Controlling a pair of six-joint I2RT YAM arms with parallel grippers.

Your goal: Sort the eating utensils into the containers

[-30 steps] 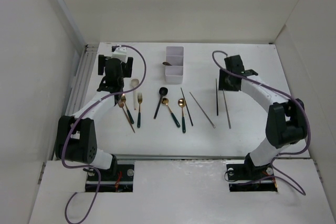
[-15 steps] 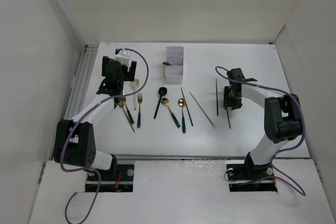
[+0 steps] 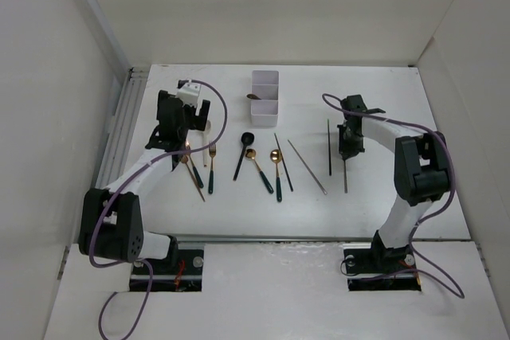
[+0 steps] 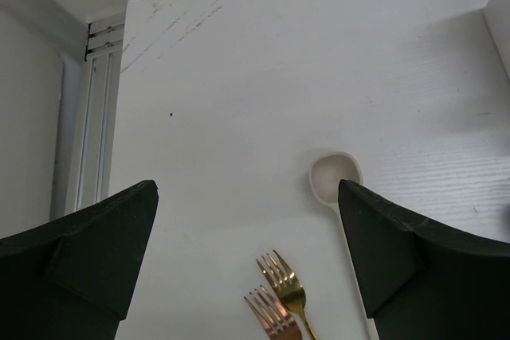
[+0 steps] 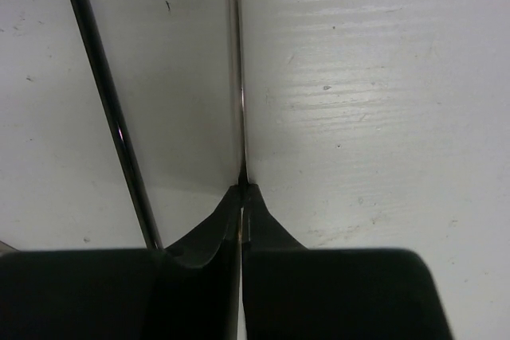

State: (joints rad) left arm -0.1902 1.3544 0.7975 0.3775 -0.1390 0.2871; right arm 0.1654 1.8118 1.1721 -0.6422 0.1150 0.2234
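Left wrist view: two gold forks [image 4: 280, 296] cut off at 6 o'clock, handles unseen; pale wooden spoon [image 4: 335, 181], handle in view along a dark finger [image 4: 398, 260] at 4 o'clock. Right wrist view: chopstick [image 5: 237, 77], near end buried in the right gripper [image 5: 243, 193], far end exiting at 12 o'clock.

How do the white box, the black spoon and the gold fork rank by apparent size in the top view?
1. white box: clearly the largest.
2. black spoon and gold fork: both slim and of similar length, so I cannot rank them.
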